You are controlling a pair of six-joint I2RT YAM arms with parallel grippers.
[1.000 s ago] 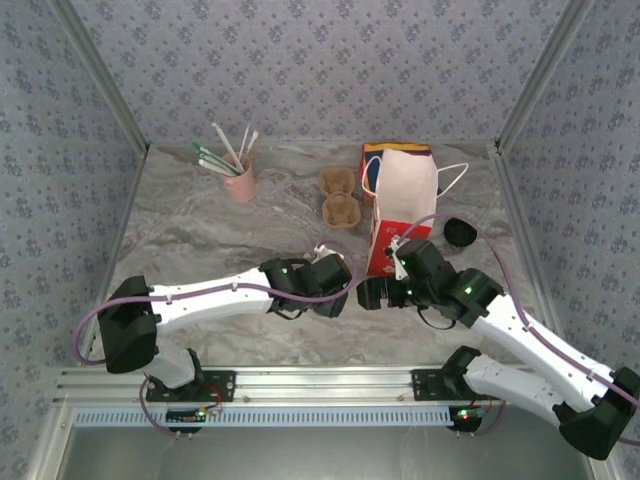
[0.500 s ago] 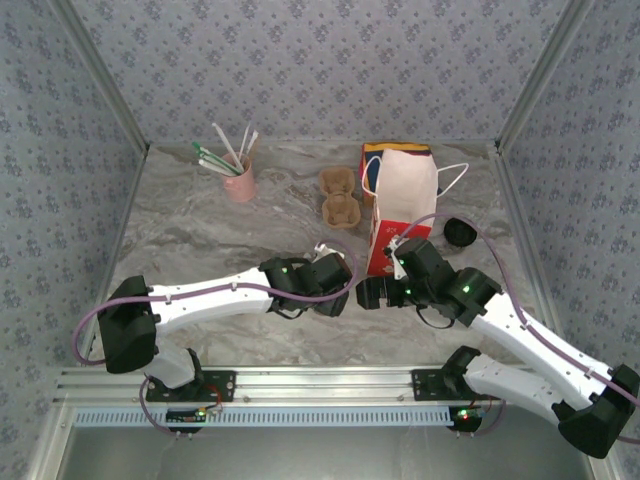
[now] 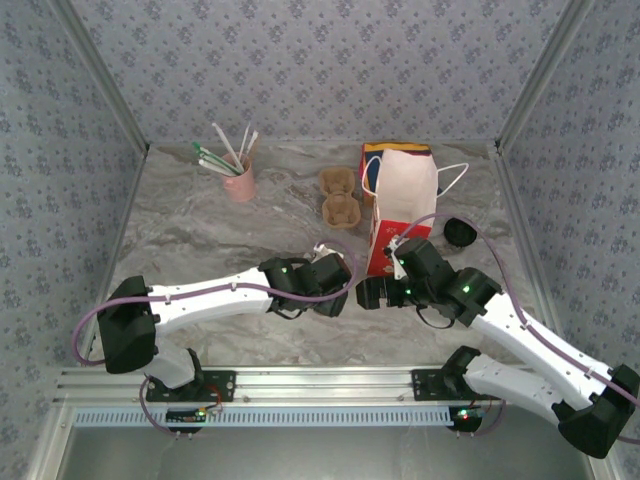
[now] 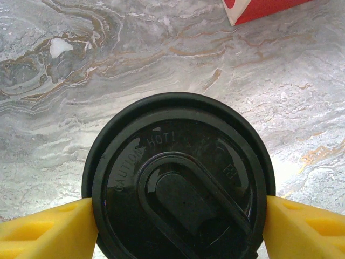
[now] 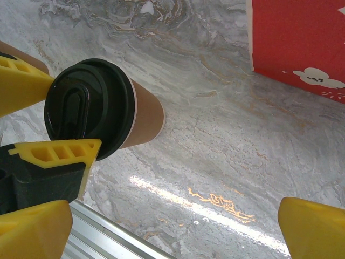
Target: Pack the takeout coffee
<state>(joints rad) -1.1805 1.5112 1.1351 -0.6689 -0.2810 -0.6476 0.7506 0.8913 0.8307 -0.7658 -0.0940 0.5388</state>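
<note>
Reaching in from the lower corners of the top view, both arms are meeting just below the middle of the frame, where the left pincer (image 3: 336,282) and the right pincer (image 3: 372,293) are sitting near each other over the marbled tabletop (image 3: 200,240). A white-and-red paper bag (image 3: 402,200) is standing upright just above the right pincer, a brown cup tray (image 3: 338,197) is lying to the bag's left, a pink cup (image 3: 239,184) holding sticks is sitting toward the upper left, and a small black round thing (image 3: 459,233) is lying right of the bag. In the left wrist view the takeout coffee (image 4: 178,183) is sitting at lower centre with its black lid facing the camera. The left pincer (image 4: 180,218) is clamped on it, a yellow finger (image 4: 48,229) pressing the lid's rim on each side. In the right wrist view the takeout coffee (image 5: 137,116) is showing its tan wall at centre left, gripped at the lid by the left pincer (image 5: 75,113). Whether its base is touching the tabletop (image 5: 215,140) I cannot tell. The right pincer (image 5: 172,232) is standing wide apart, one finger (image 5: 32,232) in each lower corner, and the paper bag (image 5: 296,38) is occupying the upper right.
</note>
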